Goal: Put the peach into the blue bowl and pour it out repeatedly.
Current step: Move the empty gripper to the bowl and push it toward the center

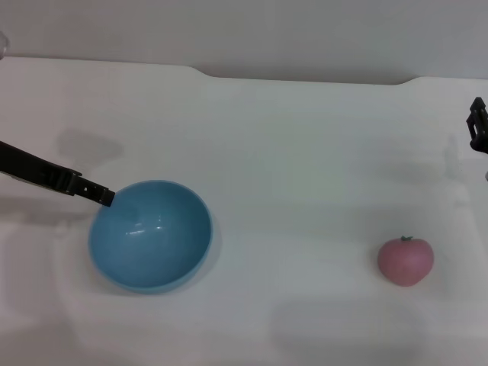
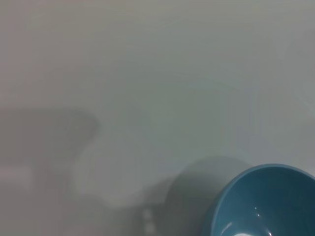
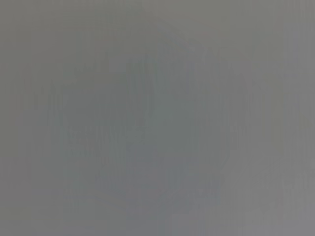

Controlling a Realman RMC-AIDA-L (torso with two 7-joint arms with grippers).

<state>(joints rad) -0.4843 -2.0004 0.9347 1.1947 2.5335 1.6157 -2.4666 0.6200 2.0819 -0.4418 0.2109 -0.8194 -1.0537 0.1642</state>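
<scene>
The left end effector [image 1: 107,196] is near the round light-blue bowl's [image 1: 150,235] rim, grip unclear, while the right end effector [image 1: 477,126] should descend squarely over the small pinkish-red peach [image 1: 406,261] lying on the white bench [image 1: 305,152].

Plain white table [image 1: 305,152] under soft, even light, pale grey wall [image 1: 244,30] behind.

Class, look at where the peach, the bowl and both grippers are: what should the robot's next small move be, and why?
Probably the right gripper should move toward the peach to pick it up. The peach sits on the white table, far from the empty blue bowl, and the left gripper is already near the bowl's rim.
</scene>
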